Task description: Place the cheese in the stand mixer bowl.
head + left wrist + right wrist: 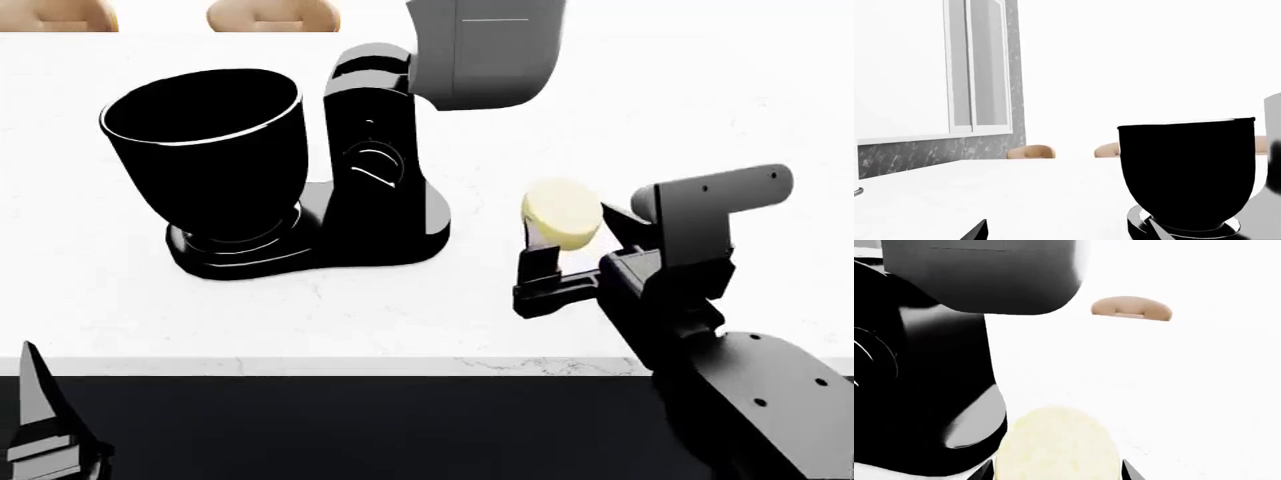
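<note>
The cheese (561,214), a small pale yellow wheel, sits between the fingers of my right gripper (571,236), which is shut on it to the right of the mixer. In the right wrist view the cheese (1057,445) fills the gap between both fingertips of that gripper (1057,471). The stand mixer bowl (207,150), glossy black with a thin bright rim, stands on the mixer base at the left. It also shows in the left wrist view (1187,170). My left gripper (40,425) is low at the front left, open and empty (1067,235).
The grey mixer head (481,50) is tilted up over the black mixer column (380,150). Tan wooden shapes (274,15) sit at the far edge of the white counter (694,90). The counter's front edge (400,368) runs below the mixer. A window (977,65) is on the wall.
</note>
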Available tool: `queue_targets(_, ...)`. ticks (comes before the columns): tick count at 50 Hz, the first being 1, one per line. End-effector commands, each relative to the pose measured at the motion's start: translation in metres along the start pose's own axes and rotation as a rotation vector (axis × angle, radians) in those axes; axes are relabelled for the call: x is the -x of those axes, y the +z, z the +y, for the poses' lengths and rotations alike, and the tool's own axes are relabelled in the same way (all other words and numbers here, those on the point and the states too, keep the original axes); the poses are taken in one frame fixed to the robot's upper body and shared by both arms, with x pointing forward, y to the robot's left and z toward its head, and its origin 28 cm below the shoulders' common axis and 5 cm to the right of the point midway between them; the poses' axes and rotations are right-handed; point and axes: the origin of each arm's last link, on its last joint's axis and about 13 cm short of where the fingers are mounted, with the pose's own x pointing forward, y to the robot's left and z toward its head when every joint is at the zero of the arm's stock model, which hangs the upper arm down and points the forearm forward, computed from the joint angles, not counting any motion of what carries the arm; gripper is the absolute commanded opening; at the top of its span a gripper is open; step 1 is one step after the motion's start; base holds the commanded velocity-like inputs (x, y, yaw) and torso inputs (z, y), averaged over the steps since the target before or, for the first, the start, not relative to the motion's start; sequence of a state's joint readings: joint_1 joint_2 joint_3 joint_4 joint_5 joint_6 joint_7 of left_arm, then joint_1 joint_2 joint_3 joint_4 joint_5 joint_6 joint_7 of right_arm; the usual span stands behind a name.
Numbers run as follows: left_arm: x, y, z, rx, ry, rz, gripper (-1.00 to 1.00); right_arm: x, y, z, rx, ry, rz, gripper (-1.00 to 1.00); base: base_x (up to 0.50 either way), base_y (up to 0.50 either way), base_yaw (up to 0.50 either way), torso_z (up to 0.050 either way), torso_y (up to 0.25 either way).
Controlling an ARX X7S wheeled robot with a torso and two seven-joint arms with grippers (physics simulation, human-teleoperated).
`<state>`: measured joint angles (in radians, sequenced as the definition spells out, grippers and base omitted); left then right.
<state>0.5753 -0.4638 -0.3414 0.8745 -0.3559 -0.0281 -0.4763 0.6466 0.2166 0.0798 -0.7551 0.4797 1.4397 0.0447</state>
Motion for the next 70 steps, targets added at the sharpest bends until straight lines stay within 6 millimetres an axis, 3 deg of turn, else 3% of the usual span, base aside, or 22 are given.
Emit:
queue_targets(1, 0.000, -0.001, 0.000, 0.001, 0.001, 0.001, 1.00, 0.025, 0.013, 0.020, 0.065, 0.092, -0.084, -1.00, 0.00, 0.00, 0.00, 0.000, 0.000)
queue_targets(10, -0.001, -0.002, 0.000, 0.002, 0.000, 0.004, 1.00, 0.021, 0.029, 0.037, 0.104, 0.179, -0.128, -1.00, 0.00, 0.00, 0.00, 0.000, 0.000)
queue_targets(25, -0.002, -0.004, 0.001, 0.010, 0.004, 0.008, 1.00, -0.007, 0.055, 0.068, 0.166, 0.318, -0.176, -1.00, 0.00, 0.00, 0.00, 0.000, 0.000)
queue_targets(48, -0.003, -0.006, 0.000, 0.029, 0.000, 0.015, 1.00, -0.054, 0.092, 0.078, 0.124, 0.368, -0.237, -1.00, 0.00, 0.00, 0.00, 0.000, 0.000)
queue_targets(70, -0.004, -0.008, 0.000, 0.033, 0.004, 0.023, 1.00, -0.076, 0.089, 0.119, 0.123, 0.496, -0.222, -1.00, 0.00, 0.00, 0.00, 0.000, 0.000)
